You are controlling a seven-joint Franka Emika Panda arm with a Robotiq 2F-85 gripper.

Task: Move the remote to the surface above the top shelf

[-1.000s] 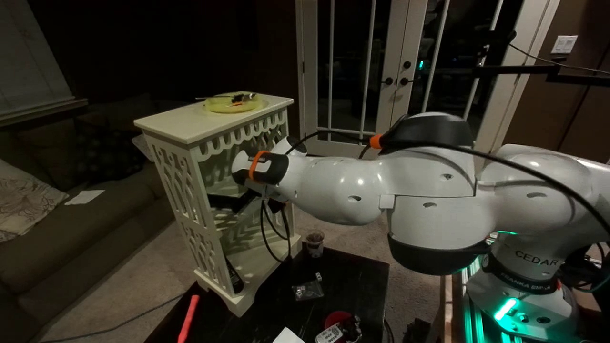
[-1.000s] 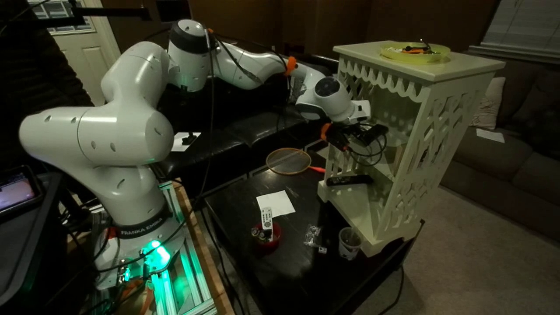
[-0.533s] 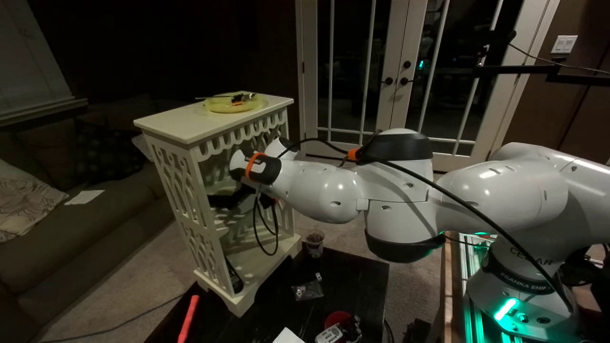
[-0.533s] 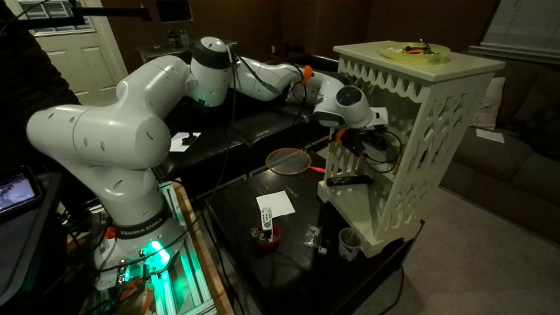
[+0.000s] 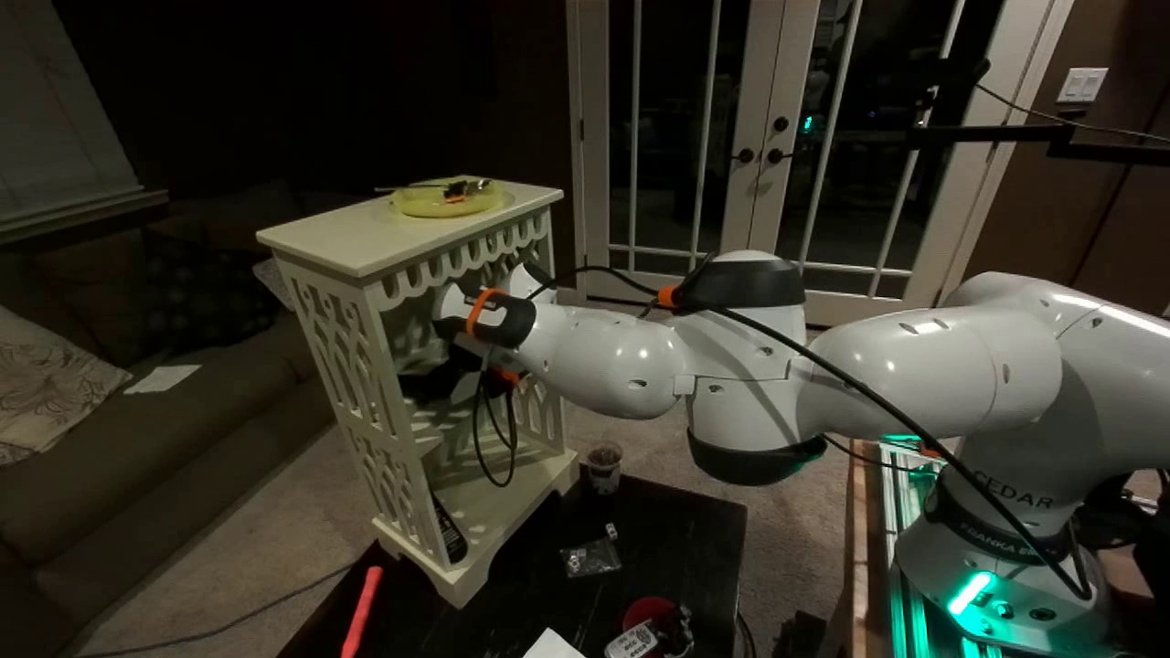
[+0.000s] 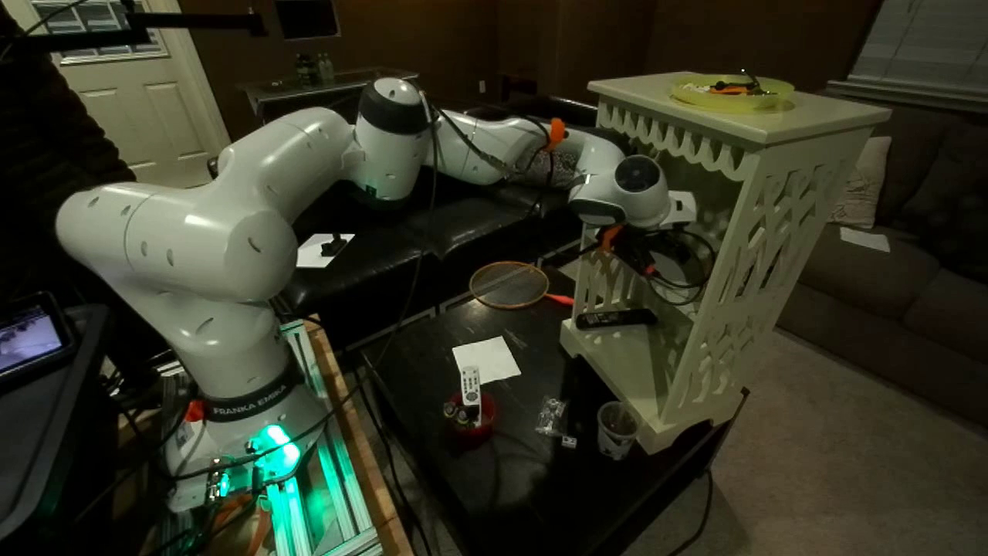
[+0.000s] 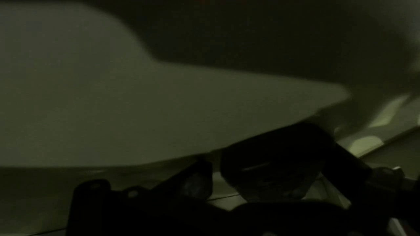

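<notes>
Gripper point(image 7: 216, 173): being shown darkly along the bottom of the wrist view, with a gap between its fingers point(image 7: 193, 188); it is not being closed on something, but how far it is being held open cannot be told.
Arm point(image 6: 394, 154): being stretched from lower left to upper right of the frame in an exterior view, the elbow being held high, the wrist point(image 6: 625, 193) being held tilted downward at the opening of the stand point(image 6: 779, 158).
Black remote point(image 6: 616, 318): being borne by the stand's bottom board point(image 6: 629, 359), right of the frame's centre, well below the top board point(image 6: 818, 112).
Yellow dish point(image 6: 764, 103): being supported on the top board, upper right; small orange and black things point(image 6: 737, 89) are being held in it.
Red bowl point(image 6: 475, 439): being occupied, below centre, by a pale remote point(image 6: 471, 382) and small objects point(image 6: 461, 415).
Cup point(image 6: 617, 442): being seen beside the stand, lower right; its contents are too dim to be named.
</notes>
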